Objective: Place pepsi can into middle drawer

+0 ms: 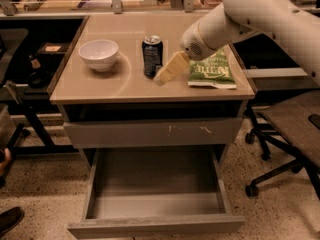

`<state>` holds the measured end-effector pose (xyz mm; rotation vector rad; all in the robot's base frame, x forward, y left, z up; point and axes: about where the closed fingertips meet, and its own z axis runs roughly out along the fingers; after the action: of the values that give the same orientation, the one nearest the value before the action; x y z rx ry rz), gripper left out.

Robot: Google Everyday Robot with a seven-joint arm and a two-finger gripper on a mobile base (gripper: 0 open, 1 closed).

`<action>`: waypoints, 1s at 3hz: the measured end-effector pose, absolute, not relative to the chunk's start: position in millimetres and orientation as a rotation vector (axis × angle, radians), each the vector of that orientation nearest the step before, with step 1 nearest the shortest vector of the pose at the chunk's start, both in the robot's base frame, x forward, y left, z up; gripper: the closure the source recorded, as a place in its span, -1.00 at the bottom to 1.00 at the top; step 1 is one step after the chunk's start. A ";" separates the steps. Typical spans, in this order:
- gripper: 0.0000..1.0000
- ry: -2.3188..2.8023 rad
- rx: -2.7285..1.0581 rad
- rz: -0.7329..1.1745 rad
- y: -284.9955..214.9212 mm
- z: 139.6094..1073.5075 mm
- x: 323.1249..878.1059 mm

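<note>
Overlapping pepsi can [151, 54] lower right: tool [161, 78]; contact and closure cannot tell; middle drawer [155, 180] open.

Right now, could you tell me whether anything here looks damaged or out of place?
Only white scuff marks on the closed drawer front. The pepsi can stands upright, with the gripper close beside it.

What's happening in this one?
The arm reaches over the cabinet top, gripper low beside the pepsi can, on its right in the view. The can stands upright between a white bowl and a green chip bag. The middle drawer below is pulled open, can not yet inside.
</note>
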<state>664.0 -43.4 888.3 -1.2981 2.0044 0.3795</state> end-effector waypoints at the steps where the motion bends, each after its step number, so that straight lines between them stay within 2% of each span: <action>1: -1.00 1.953 -1.260 0.417 -36.6 879.6 684.2; 3: -1.00 1.850 -1.225 0.457 -17.5 880.0 720.9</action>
<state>720.9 -17.5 880.0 -1.2252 1.8498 0.4575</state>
